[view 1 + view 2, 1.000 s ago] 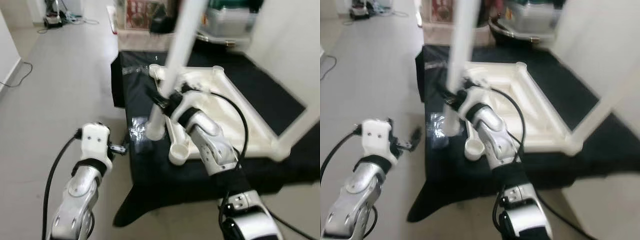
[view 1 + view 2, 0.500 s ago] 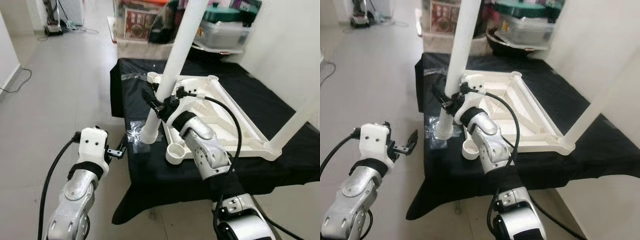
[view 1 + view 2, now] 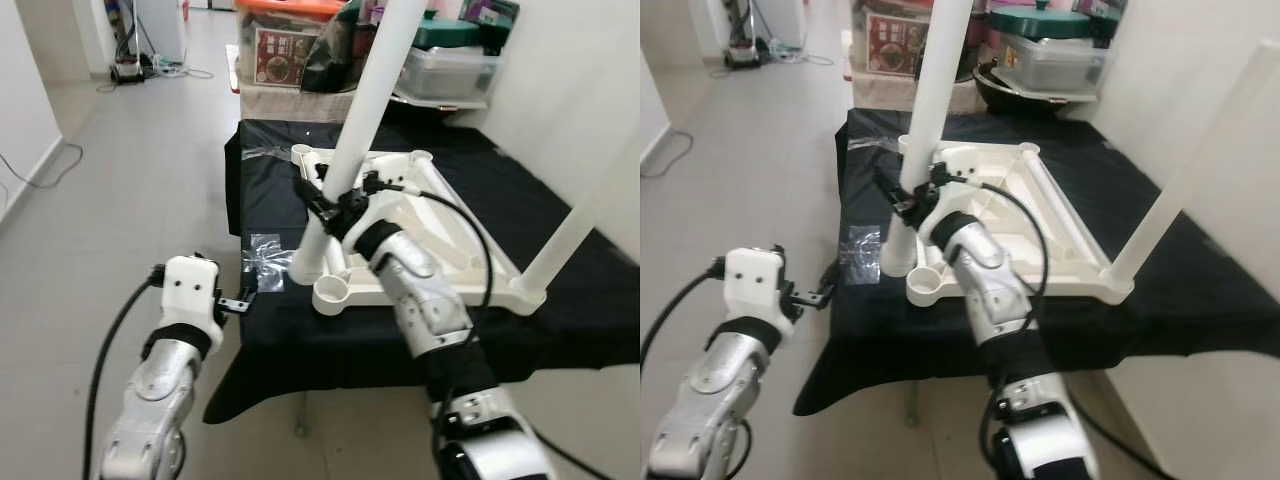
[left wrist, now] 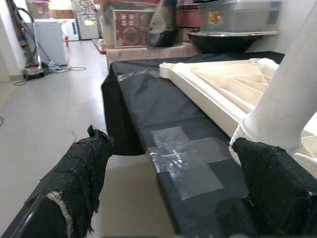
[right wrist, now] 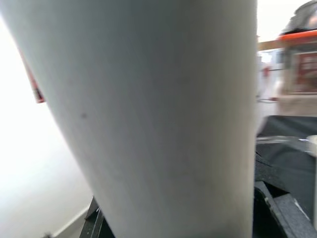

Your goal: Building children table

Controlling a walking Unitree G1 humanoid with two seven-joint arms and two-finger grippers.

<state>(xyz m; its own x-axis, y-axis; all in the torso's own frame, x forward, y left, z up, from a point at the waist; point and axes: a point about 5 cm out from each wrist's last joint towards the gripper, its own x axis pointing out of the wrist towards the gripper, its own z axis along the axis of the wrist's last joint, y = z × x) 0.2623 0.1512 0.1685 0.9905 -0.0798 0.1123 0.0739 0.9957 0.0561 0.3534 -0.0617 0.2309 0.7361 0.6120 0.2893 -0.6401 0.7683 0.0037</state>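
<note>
A white table top lies upside down on a surface draped in black cloth. One white leg stands in its near right corner socket. The near left socket is empty, and so is the far left one. My right gripper is shut on a second white leg, which leans with its lower end just above the cloth, left of the near left socket. This leg looms large in the right wrist view. My left gripper hangs open beside the cloth's left edge, its fingers spread wide.
A clear plastic patch lies on the cloth near the leg's foot. Behind the surface stand a printed box, a green-lidded pot and a clear container. Cables and a device lie on the tiled floor at far left. A white wall rises on the right.
The camera has pulled back and the picture has sharpened. The held leg's lower end now sits closer to the near left socket. My left arm has barely moved.
</note>
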